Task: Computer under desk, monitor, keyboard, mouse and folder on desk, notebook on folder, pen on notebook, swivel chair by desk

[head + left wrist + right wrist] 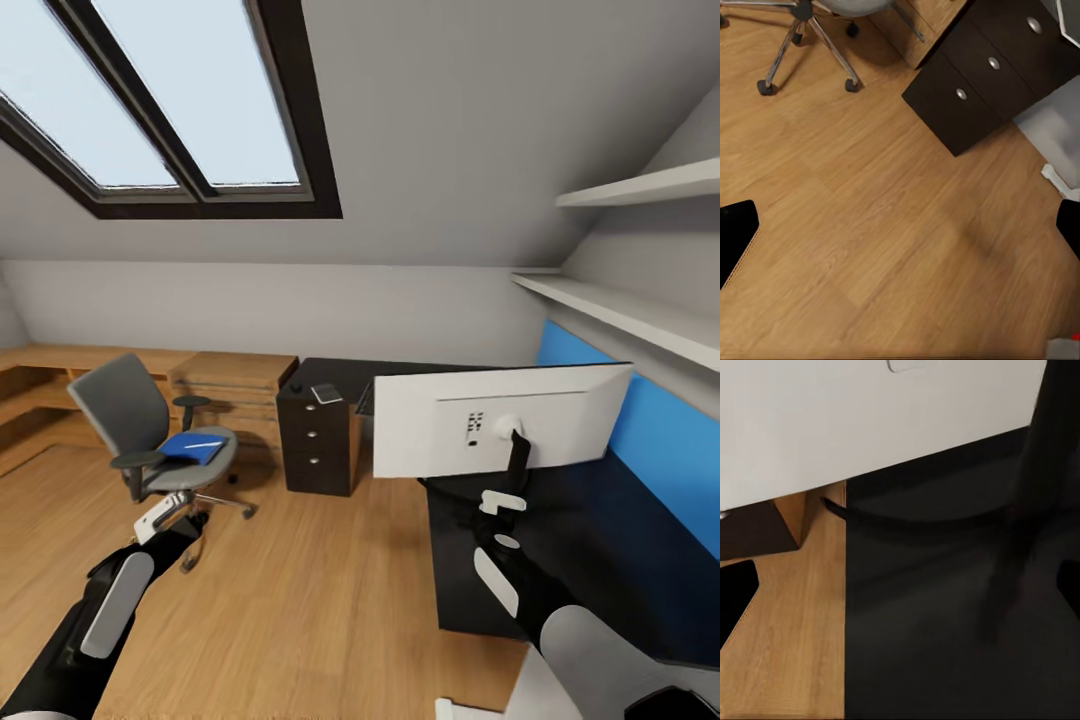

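Attic bedroom, wood floor. Black counter (590,540) at right, already carrying white-backed monitor (500,420). Grey swivel chair (135,425) well apart at left, blue folder (192,449) and pale pen (203,444) on its seat, not yet moved. Small notebook (326,393) on the drawer unit (318,445). Left gripper (165,513) low near chair; right gripper (503,500) by monitor stand; both jaws open.

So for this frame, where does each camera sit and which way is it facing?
Head: high on the robot, facing forward and down at the monitor on the desk and the swivel chair; both arms show.
Left wrist: on the left arm, facing down at the wood floor, chair castors and drawer unit; dark fingertips at the edges.
Right wrist: on the right arm, facing the monitor's white back and desk top.
Shared: head and left wrist both show the drawer unit.
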You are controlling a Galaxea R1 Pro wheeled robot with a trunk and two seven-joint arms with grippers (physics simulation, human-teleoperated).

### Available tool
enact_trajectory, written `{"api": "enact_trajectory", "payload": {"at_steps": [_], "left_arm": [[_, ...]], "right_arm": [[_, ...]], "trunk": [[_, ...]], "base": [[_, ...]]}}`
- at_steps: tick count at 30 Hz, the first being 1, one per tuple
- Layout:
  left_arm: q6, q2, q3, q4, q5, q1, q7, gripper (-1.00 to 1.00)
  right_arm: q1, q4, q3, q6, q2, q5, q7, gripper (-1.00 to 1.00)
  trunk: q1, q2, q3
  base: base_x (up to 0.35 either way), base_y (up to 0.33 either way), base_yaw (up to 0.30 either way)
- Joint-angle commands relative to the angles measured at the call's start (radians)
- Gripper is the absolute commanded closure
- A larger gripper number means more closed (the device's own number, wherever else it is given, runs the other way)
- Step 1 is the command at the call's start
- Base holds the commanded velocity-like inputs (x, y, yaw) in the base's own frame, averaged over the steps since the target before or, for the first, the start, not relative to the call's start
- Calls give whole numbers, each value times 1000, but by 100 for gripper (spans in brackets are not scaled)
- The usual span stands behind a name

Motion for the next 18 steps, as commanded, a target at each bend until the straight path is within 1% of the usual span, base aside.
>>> {"api": "enact_trajectory", "payload": {"at_steps": [1,10,14,15,18], "left_arm": [[2,0,-9,1,10,-1,8,-100],[1,0,-46,13,10,0,9,-100],[1,-1,-53,15,9,-1,10,-100],[1,0,-66,18,9,-1,10,-100],[1,0,-76,19,9,-1,11,-100]], "right_arm": [[0,0,8,-5,-1,-10,-6,-100],[0,1,9,-5,0,-10,-6,-100],[0,1,9,-5,0,-10,-6,-100],[0,0,8,-5,0,-10,-6,-100],[0,-1,7,-5,-1,-10,-6,-100]], "trunk": [[0,-1,0],[0,-1,0],[0,-1,0],[0,-1,0],[0,-1,0]], "base": [[-10,8,266],[-3,2,273],[0,0,276],[0,0,112],[0,0,55]]}}
